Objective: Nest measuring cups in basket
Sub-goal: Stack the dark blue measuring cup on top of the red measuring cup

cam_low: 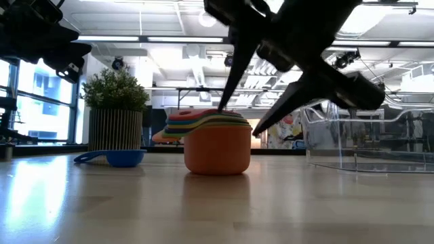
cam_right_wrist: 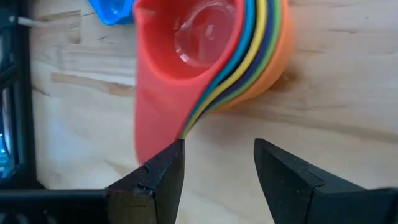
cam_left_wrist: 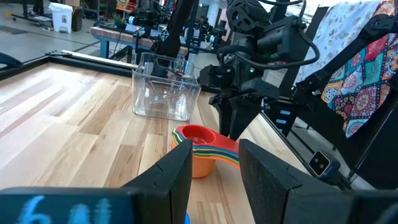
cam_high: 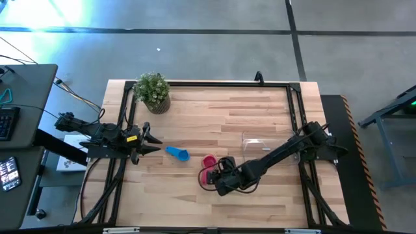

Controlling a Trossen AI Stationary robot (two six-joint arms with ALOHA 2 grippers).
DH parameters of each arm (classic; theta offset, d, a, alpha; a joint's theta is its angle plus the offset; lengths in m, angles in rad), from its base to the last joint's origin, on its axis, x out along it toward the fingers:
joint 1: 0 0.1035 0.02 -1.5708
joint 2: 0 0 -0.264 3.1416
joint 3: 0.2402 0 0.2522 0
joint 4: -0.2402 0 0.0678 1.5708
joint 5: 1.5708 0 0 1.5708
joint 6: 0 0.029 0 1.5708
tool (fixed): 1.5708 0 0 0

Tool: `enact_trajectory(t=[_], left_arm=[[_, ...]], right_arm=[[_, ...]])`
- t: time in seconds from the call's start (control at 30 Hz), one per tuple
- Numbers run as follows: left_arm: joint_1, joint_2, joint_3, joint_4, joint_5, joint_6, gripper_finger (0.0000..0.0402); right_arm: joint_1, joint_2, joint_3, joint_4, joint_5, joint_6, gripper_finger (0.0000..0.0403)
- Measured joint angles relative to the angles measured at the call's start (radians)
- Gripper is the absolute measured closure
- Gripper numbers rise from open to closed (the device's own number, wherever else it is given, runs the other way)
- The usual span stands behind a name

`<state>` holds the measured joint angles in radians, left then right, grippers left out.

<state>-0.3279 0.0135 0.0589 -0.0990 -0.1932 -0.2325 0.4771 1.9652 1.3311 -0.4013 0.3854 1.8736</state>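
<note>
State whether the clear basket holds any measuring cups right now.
Empty. The basket shows only bare clear walls; the nested stack and blue cup stand on the table outside.

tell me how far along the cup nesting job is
Done: most cups sit nested in one stack on the table, orange outermost, salmon-pink on top. In hand: the right gripper hovers at the stack's handles with its fingers open, gripping nothing. Left: the blue cup lies alone near the waiting left gripper, and the clear basket looks empty.
</note>
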Motion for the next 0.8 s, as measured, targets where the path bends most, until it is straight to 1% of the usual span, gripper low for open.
enact_trajectory(t=[0.1, 0.2, 0.27, 0.53, 0.8], left_arm=[[0.0, 0.0, 0.0, 0.0, 0.0, 0.0, 0.028], [0.0, 0.0, 0.0, 0.0, 0.0, 0.0, 0.028], [0.0, 0.0, 0.0, 0.0, 0.0, 0.0, 0.028], [0.0, 0.0, 0.0, 0.0, 0.0, 0.0, 0.028], [0.0, 0.0, 0.0, 0.0, 0.0, 0.0, 0.028]], right_arm=[[0.008, 0.0, 0.029, -0.026, 0.005, 0.006, 0.0219], [0.009, 0.0, 0.047, -0.109, -0.005, 0.007, 0.0219], [0.008, 0.0, 0.059, -0.133, -0.017, 0.007, 0.0219], [0.001, 0.009, 0.063, -0.133, -0.062, 0.005, 0.0219], [0.004, 0.025, 0.073, -0.072, -0.058, 0.003, 0.0219]])
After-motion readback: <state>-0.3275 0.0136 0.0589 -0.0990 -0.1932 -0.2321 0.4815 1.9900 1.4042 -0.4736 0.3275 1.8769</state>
